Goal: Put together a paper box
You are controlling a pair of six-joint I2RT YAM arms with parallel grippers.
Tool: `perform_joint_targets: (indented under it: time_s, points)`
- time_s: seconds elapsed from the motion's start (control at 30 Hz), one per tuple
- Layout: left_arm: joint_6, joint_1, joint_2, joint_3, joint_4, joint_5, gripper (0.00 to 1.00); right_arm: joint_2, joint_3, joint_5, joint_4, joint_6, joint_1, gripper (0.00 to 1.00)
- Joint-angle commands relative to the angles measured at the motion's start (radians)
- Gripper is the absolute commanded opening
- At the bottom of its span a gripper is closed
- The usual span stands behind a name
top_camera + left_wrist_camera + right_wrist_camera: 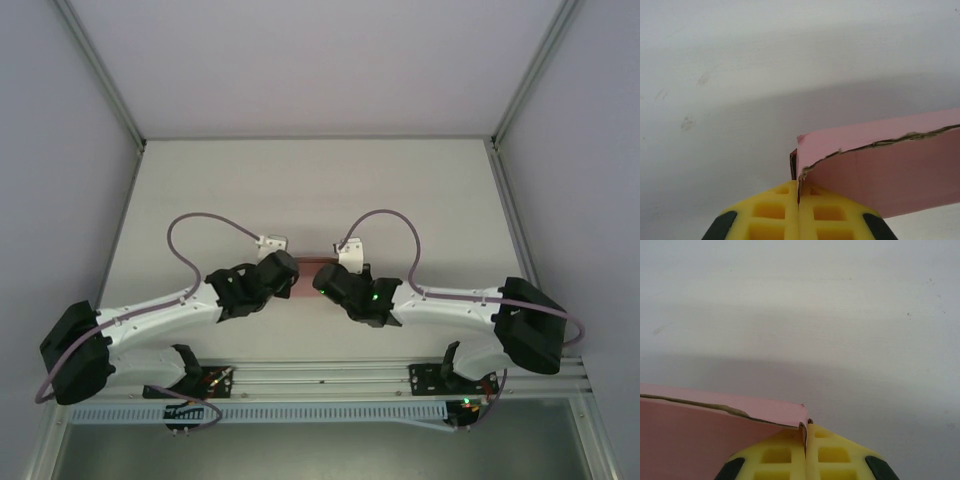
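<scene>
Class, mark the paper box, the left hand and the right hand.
paper box (890, 175), left wrist view, pink side panel.
left hand (798, 197), left wrist view, between its yellow fingertips.
right hand (806, 437), right wrist view, between its yellow fingertips.

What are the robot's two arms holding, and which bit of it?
The pink paper box. The left gripper has its jaws shut on the box's left end corner, the right gripper on its right end corner.

1 pink paper box (890, 170), 2 claws – L claw (798, 189) & R claw (805, 430), 1 table (320, 190).
</scene>
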Motion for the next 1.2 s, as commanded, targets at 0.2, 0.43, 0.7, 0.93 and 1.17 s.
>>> perform_joint_targets:
  time_s: [0.2, 0.43, 0.7, 0.93, 1.17]
  points:
    - [-0.065, 0.001, -0.003, -0.102, -0.032, 0.089, 0.00, 0.076, -0.046, -0.138, -0.132, -0.015, 0.044, 0.00]
    - [-0.056, 0.001, 0.003, -0.062, -0.062, 0.078, 0.00, -0.070, 0.006, -0.185, -0.115, -0.059, -0.012, 0.43]
    - [-0.036, 0.001, 0.019, -0.031, -0.080, 0.064, 0.00, -0.208, 0.020, -0.349, -0.060, -0.150, -0.165, 0.71]
    - [-0.013, 0.001, 0.032, -0.018, -0.081, 0.064, 0.00, -0.191, 0.072, -0.346, -0.076, -0.110, -0.261, 0.74]
    - [0.009, 0.001, 0.006, -0.022, -0.067, 0.060, 0.00, -0.092, 0.082, -0.463, -0.102, -0.087, -0.332, 0.65]
